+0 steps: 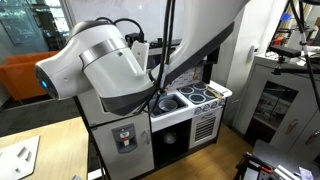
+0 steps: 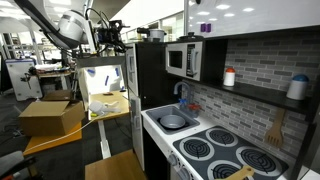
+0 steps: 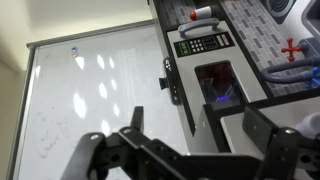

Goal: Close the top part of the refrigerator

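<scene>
In an exterior view the refrigerator (image 2: 150,80) is a tall black column left of the counter. Its upper door is shut, its pale front facing left. My gripper (image 2: 112,40) hovers just above that door's upper edge. In the wrist view my gripper (image 3: 200,125) is open, its dark fingers (image 3: 135,118) wide apart with nothing between them. Below them run a broad white panel (image 3: 90,90) and its black edge (image 3: 172,85). In the other exterior view the arm (image 1: 100,65) hides the upper door; only the lower grey door (image 1: 125,138) shows.
The stove (image 2: 215,148) and a sink with a pot (image 2: 172,122) lie right of the fridge, with a microwave (image 2: 183,60) above them. A cardboard box (image 2: 50,118) sits on the floor, left of the table. A wooden table (image 1: 40,150) stands near the fridge.
</scene>
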Action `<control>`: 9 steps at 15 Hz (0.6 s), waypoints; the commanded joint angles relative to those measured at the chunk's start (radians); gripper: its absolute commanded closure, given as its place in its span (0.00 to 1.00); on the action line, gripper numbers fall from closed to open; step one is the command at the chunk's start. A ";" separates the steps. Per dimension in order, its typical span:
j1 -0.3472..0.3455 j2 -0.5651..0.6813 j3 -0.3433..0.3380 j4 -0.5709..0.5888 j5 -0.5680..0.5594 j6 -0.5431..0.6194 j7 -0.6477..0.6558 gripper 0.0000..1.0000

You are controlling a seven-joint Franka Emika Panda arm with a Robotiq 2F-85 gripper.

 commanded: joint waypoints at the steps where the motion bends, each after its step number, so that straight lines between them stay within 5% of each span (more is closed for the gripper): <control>1: -0.024 -0.045 0.012 -0.045 -0.060 0.084 0.002 0.00; 9: -0.038 -0.083 0.011 -0.084 -0.084 0.167 0.011 0.00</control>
